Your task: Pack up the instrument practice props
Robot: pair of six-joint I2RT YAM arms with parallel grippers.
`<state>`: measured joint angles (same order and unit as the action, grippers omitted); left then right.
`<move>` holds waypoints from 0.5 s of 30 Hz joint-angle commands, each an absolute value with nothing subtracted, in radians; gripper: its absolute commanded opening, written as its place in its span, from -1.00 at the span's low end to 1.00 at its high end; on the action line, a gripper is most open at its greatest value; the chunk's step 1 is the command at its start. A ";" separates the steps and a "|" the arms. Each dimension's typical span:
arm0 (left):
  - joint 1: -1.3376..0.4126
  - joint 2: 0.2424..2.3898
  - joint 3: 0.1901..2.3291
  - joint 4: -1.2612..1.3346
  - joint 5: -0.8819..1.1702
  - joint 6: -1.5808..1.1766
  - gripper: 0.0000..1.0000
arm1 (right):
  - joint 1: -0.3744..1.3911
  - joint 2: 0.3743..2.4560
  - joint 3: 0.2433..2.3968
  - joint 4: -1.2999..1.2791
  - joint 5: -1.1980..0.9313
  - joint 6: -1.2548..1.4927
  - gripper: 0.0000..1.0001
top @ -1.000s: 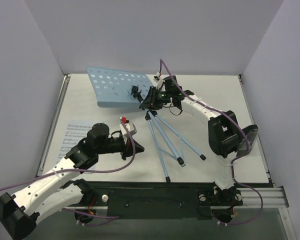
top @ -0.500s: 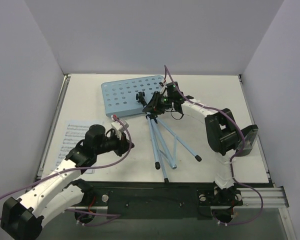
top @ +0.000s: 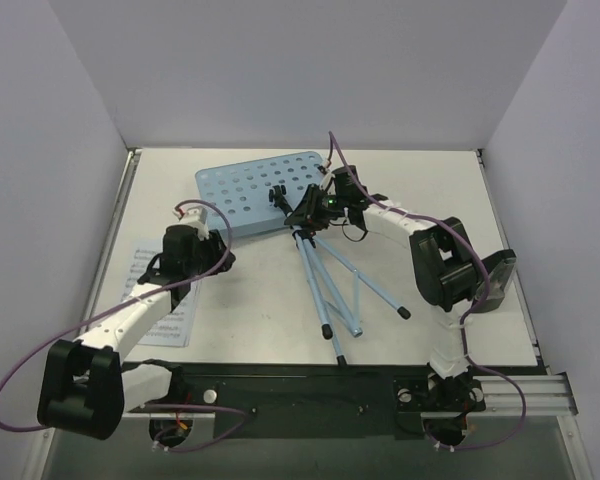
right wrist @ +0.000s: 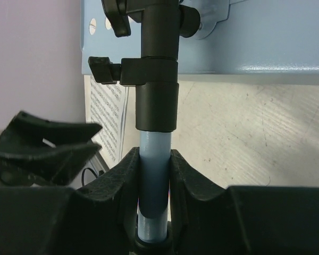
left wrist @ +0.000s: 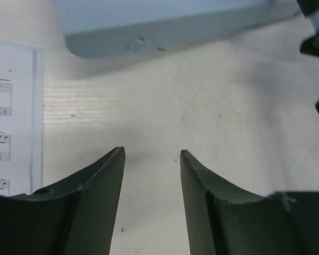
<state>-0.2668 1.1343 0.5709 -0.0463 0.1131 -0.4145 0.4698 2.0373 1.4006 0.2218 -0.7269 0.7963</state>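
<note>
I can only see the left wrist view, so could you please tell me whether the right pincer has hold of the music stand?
Observer: Yes. The right pincer is shut on the music stand, clamping its light-blue pole.
Operator: Thank you. Which way do its legs point?
Observer: The thin legs fan out from that pincer toward the arms' bases.
Operator: I only see the edge of a page. Where does the sheet music lie overall?
Observer: The sheet music lies flat by the left edge of the table, apart from the stand.
</note>
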 commanded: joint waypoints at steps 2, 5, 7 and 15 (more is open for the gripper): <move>-0.143 1.248 0.692 0.148 0.103 -0.595 0.19 | 0.451 1.850 1.473 0.440 -0.873 0.801 -1.00; -0.108 1.339 0.756 0.195 0.130 -0.623 0.26 | 0.446 1.838 1.456 0.437 -0.877 0.802 -1.00; -0.097 1.409 0.791 0.209 0.152 -0.646 0.45 | 0.446 1.832 1.445 0.439 -0.879 0.805 -1.00; -0.067 1.589 0.880 0.216 0.163 -0.752 0.76 | 0.448 1.822 1.454 0.439 -0.885 0.811 -1.00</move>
